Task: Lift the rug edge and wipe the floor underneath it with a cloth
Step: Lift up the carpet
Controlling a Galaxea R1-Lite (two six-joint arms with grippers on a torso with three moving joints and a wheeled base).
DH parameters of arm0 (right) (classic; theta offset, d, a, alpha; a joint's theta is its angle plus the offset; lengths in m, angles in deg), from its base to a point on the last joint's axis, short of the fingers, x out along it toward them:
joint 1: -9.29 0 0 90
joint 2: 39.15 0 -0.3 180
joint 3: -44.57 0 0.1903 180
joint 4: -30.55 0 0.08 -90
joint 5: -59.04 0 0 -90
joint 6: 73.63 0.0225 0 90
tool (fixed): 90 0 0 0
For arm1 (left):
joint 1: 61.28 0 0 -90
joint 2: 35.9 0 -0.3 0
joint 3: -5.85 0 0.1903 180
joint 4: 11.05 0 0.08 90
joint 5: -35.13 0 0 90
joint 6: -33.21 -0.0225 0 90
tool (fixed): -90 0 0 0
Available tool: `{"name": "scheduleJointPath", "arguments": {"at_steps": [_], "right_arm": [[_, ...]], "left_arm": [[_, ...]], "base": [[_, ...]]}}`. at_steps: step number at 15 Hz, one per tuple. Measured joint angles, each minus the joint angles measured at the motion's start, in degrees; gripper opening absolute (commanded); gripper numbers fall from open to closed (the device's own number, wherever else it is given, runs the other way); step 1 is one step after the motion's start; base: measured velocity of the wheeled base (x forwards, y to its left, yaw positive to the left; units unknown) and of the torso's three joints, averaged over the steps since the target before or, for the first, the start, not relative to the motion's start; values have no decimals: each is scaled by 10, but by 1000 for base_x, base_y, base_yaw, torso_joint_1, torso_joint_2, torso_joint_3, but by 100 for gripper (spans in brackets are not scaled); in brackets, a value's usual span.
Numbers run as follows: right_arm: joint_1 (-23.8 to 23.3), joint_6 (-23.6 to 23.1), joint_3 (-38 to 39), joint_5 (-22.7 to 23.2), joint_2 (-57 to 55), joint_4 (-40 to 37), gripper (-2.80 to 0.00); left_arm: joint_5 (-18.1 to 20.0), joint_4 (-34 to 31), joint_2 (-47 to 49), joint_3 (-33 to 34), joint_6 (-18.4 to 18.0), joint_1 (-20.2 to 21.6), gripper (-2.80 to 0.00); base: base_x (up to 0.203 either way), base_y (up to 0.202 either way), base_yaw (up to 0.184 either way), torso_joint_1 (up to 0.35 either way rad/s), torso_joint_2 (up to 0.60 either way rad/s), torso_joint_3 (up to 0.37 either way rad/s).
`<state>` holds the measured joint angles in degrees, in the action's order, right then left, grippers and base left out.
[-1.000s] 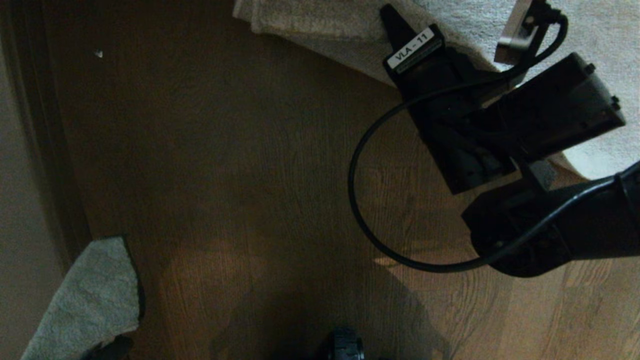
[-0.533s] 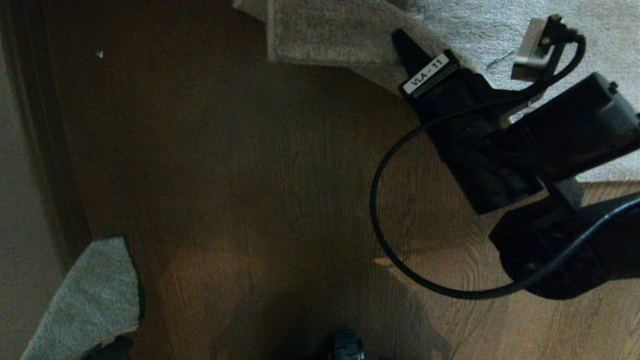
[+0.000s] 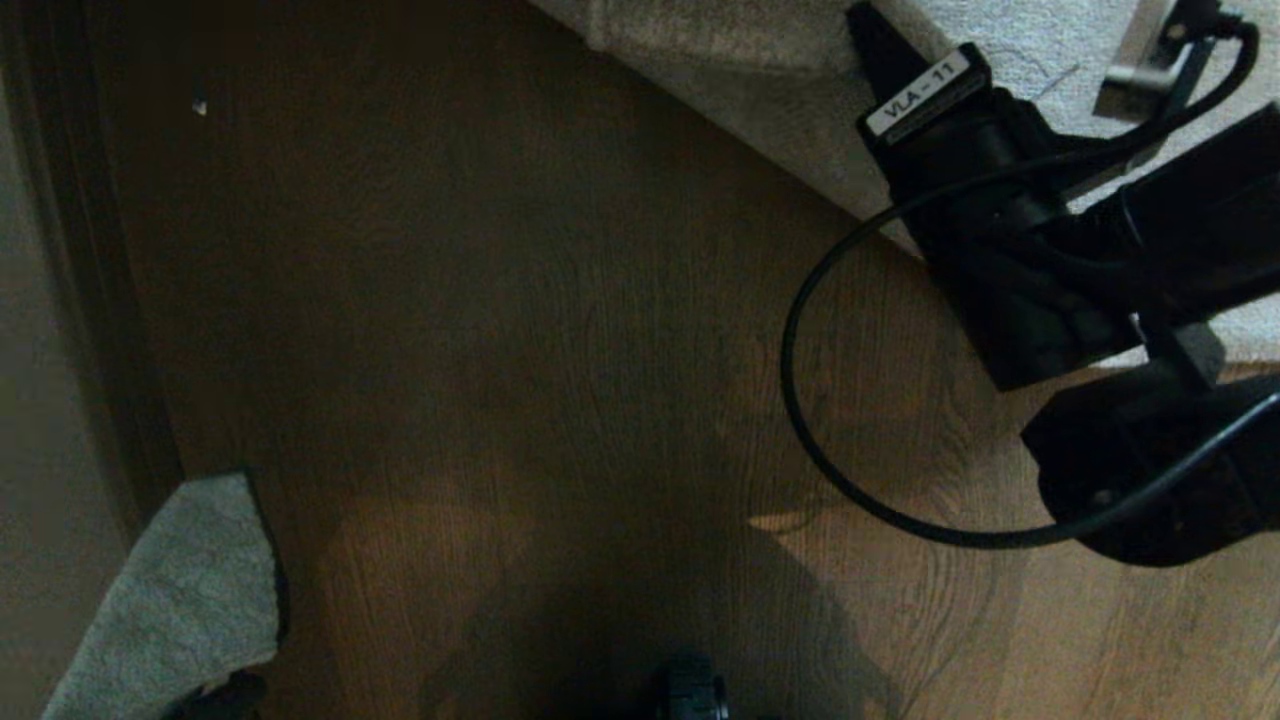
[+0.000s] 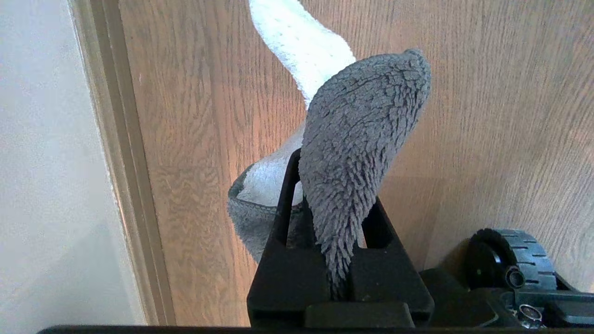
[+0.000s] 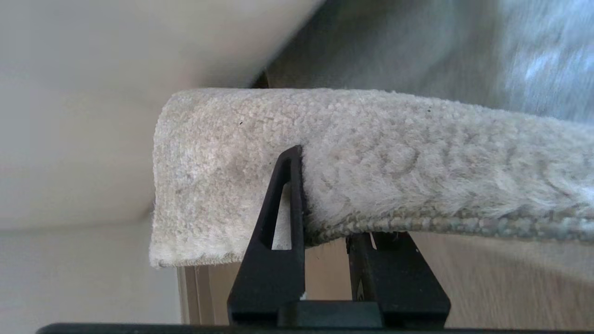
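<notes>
The pale plush rug (image 3: 760, 110) fills the upper right of the head view, above the brown wood floor (image 3: 500, 330). My right gripper (image 3: 872, 35) is shut on the rug edge (image 5: 371, 222). One finger (image 5: 287, 185) lies on the pile and the other is under the woven border, holding the corner (image 5: 185, 185) off the floor (image 5: 487, 278). At the lower left, near the wall, my left gripper (image 4: 334, 197) is shut on the grey terry cloth (image 4: 362, 134), which stands up from its jaws. The cloth (image 3: 170, 590) also shows in the head view.
A wall and dark baseboard (image 3: 90, 300) run along the left side. A black cable (image 3: 800, 400) loops from the right arm over the floor. A wheel (image 4: 510, 260) of the base sits beside the left gripper. A small pale speck (image 3: 198, 107) lies on the floor.
My right gripper has drawn the rug edge to the right and farther away, so the rug's corner has pulled back and more floor is bare. The left arm and cloth have not moved.
</notes>
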<state>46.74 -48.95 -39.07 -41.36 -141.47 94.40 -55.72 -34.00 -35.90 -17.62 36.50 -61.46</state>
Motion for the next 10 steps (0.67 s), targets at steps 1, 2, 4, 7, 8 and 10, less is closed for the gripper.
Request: {"name": "scheduleJointPath", "arguments": {"at_steps": [1,2,4,7,8,10], "right_arm": [[-3,0,-10,1,1,0,-280],[-7,1,-21,1,1,-2,-280],[-11,3,-36,1,1,-3,-280],[-13,3,-42,12,3,-2,-280],[-13,3,-43,14,4,-2,-280],[-15,3,-43,15,4,-1,-280]], "left_arm": [[0,0,0,0,0,0,-280],[0,0,0,0,0,0,-280],[0,0,0,0,0,0,-280],[0,0,0,0,0,0,-280],[0,0,0,0,0,0,-280],[0,0,0,0,0,0,-280]], "base": [[0,0,0,0,0,0],[0,0,0,0,0,0],[0,0,0,0,0,0],[0,0,0,0,0,0],[0,0,0,0,0,0],[0,0,0,0,0,0]]}}
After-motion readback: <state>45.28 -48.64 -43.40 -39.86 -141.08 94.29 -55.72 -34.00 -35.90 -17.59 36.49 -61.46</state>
